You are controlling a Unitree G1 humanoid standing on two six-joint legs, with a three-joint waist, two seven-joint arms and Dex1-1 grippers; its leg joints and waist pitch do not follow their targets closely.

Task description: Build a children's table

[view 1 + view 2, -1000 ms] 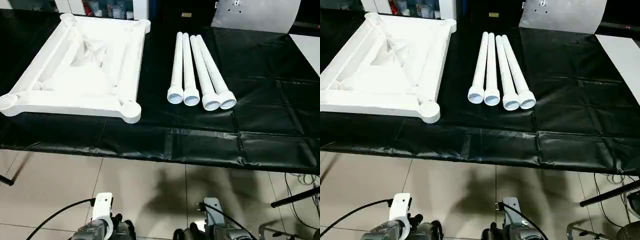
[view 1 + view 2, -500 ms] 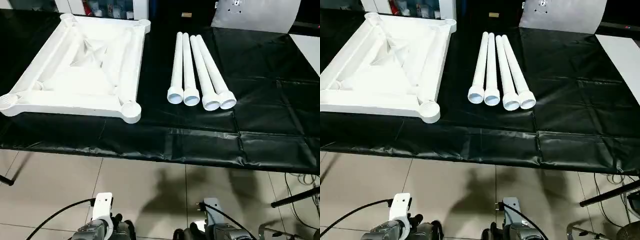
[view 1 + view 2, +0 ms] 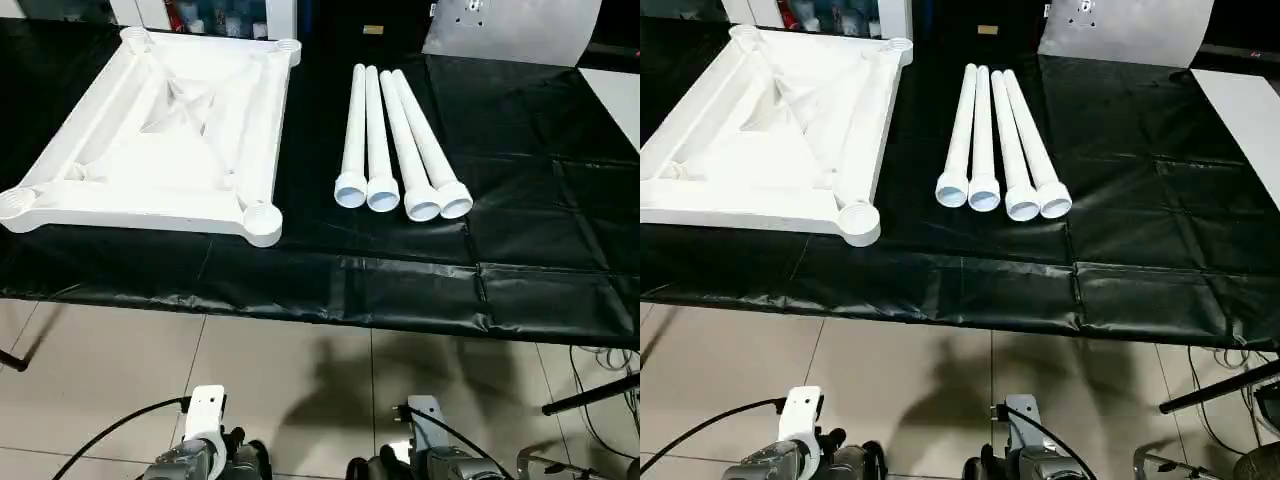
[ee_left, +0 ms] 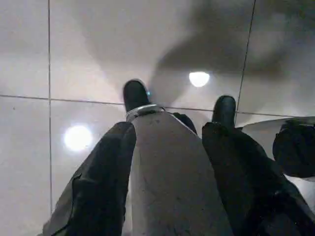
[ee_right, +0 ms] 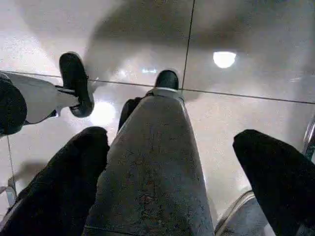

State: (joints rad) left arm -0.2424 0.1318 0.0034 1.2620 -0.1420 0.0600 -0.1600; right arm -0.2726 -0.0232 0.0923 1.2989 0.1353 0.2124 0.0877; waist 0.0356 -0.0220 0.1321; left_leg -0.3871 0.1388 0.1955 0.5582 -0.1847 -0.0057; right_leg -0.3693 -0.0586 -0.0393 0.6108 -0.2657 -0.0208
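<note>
The white table top (image 3: 150, 140) lies upside down on the left of the black-covered bench (image 3: 520, 230), ribs and round corner sockets facing up. Right of it, four white tapered legs (image 3: 395, 140) lie side by side, wide ends toward me. Both arms hang low in front of the bench, far from the parts. In the left wrist view my left gripper (image 4: 167, 132) is open above the floor tiles, holding nothing. The right gripper (image 5: 172, 137) is also open and holds nothing. A grey leg of the robot shows beyond each pair of fingers.
A grey panel (image 3: 510, 30) leans at the back right, and a flat white board (image 3: 615, 95) lies at the right edge. Behind the table top stands a white cabinet (image 3: 215, 15). A black stand foot (image 3: 590, 395) and cables cross the floor at lower right.
The table top's near edge has not moved. The legs and both arms have not moved.
</note>
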